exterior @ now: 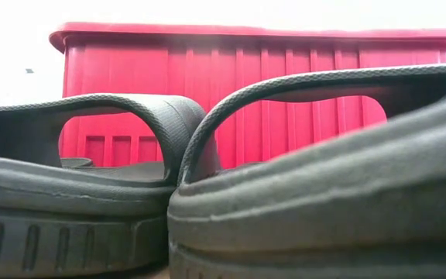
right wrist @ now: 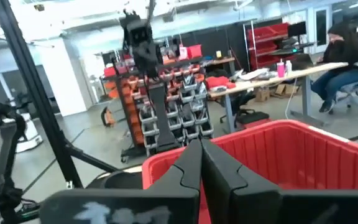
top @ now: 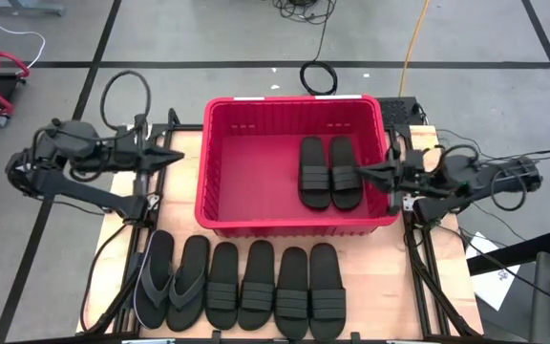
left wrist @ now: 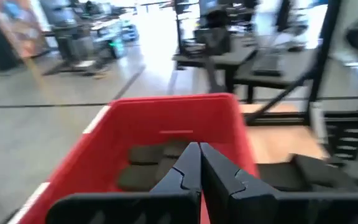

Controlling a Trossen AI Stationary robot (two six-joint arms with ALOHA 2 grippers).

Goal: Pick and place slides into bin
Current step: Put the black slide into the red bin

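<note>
The slides: two (top: pixel 330 173) are lying in the red bin (top: pixel 220 162), at its right side, and four (top: pixel 242 287) are lined up touching each other on the counter (top: pixel 184 143) just in front of it. Nothing is held. The left gripper (top: pixel 172 156) is kept outside the bin's left wall, jaws clenched. The right gripper (top: pixel 369 171) is over the right rim, jaws clenched too. A neighbour could be dragged along, since the row is packed tight. The tall rim could be bumped. Plenty of room is left in the bin's left half.

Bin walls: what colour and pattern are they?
Red, with vertical ribbing under a thick rim. The bin shows this best in the low view.
</note>
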